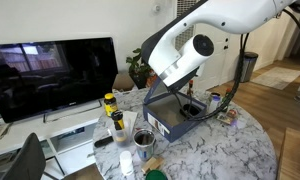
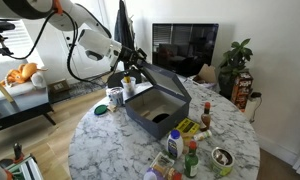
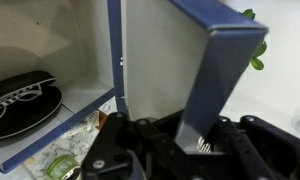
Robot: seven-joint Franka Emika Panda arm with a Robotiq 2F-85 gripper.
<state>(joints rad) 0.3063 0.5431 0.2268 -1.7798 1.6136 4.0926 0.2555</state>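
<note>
Flap (image 3: 225,85): blue panel of the box (image 2: 155,108), raised off the opening and standing steeply.
Long axis: in the wrist view the flap runs from about 1 o'clock down to about 7 o'clock; its lower end points at the gripper and its far end points away, toward the top of the view.
Location: the box is set near the middle of the round marble table (image 2: 240,130), and the flap is on the side nearest the arm.
Gripper (image 3: 197,142): the jaws are closed narrowly on the lower end of the flap, which is pinched between the two dark fingers (image 3: 120,150).
Box interior: pale walls are seen at 10 o'clock from the flap, with a black round item (image 3: 20,100) lying at 9 o'clock.
Surroundings: in an exterior view, bottles (image 2: 185,145) are grouped at 5 o'clock from the box, a television (image 2: 185,45) is placed at 12 o'clock, and a potted plant (image 2: 233,60) at 2 o'clock.
</note>
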